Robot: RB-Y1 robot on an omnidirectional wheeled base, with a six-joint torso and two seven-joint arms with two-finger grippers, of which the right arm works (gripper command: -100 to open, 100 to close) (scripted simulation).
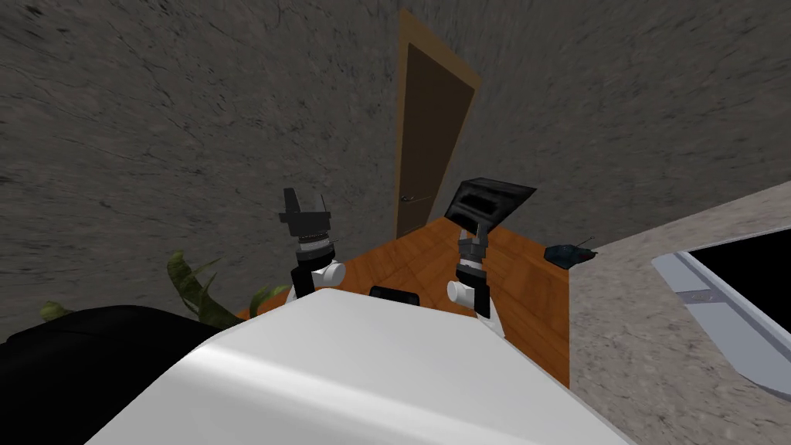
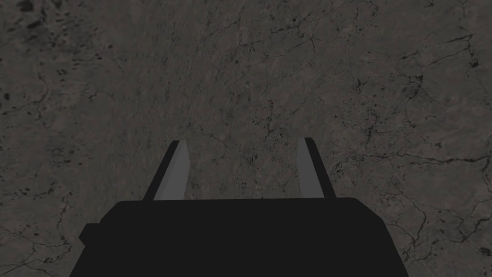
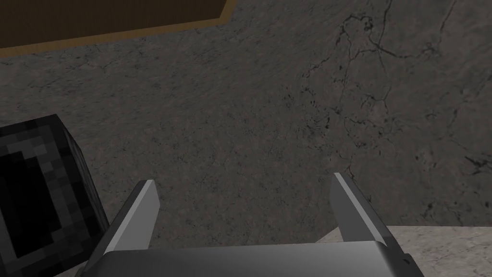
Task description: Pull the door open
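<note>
Left gripper [image 2: 242, 144] and right gripper [image 3: 245, 185] both hang spread wide, empty. Door [image 1: 432, 131] looks shut at 12 o'clock, well past the table [image 1: 417, 263]. Likely snag: robot heads straight in and the right arm clips the black box [image 1: 490, 202] at 1 o'clock.

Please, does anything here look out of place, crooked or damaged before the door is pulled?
Nothing stands out. The brown door sits shut in its frame; its lean is the camera's slant, shared by the whole picture. The left gripper and the right gripper are open and empty.
</note>
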